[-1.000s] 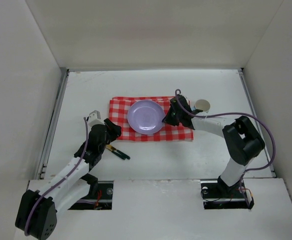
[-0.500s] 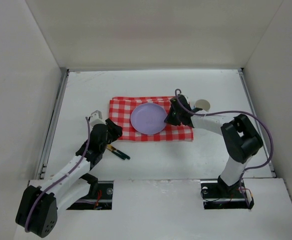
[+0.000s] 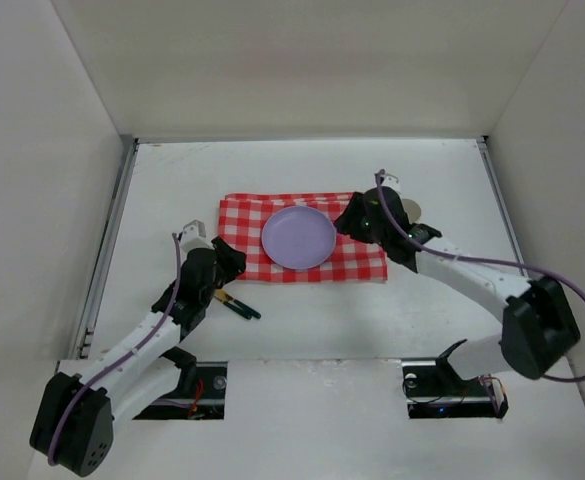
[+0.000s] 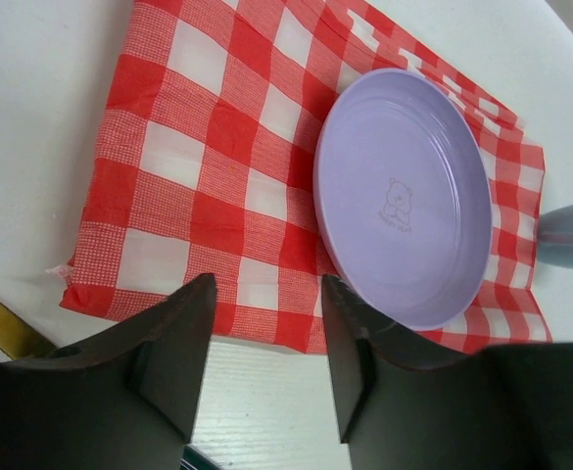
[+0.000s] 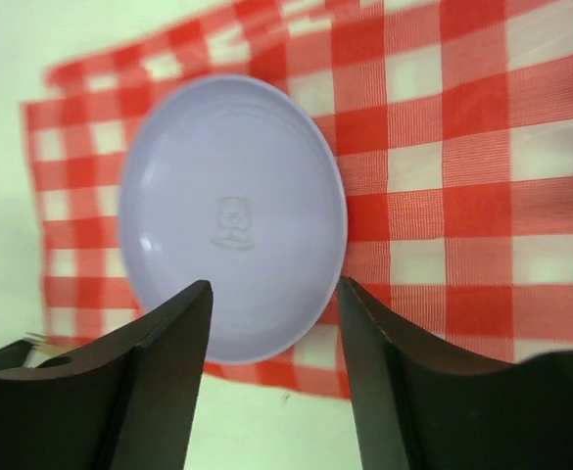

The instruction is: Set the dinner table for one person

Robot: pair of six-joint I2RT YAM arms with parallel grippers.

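A lilac plate (image 3: 298, 237) lies on the red-and-white checkered cloth (image 3: 240, 228) in the middle of the white dinner table (image 3: 422, 320). My right gripper (image 3: 350, 222) hovers just off the plate's right rim, open and empty. From the right wrist, the plate (image 5: 232, 220) shows beyond the spread fingers (image 5: 168, 362). My left gripper (image 3: 230, 262) stands open at the cloth's near-left corner with only bare table between its fingers (image 4: 173, 343). The left wrist view has the plate (image 4: 404, 196) on the cloth (image 4: 208, 176) ahead.
Dark-handled cutlery (image 3: 237, 305) lies on the table just in front of the left gripper. A round cup (image 3: 409, 210) stands beside the cloth's far-right corner, behind the right wrist. Grey rails (image 3: 107, 250) run along the table's sides, and white walls enclose it.
My right gripper has opened, let go of the plate and drawn back to the right. The plate ended slightly further right on the cloth. The left arm barely moved.
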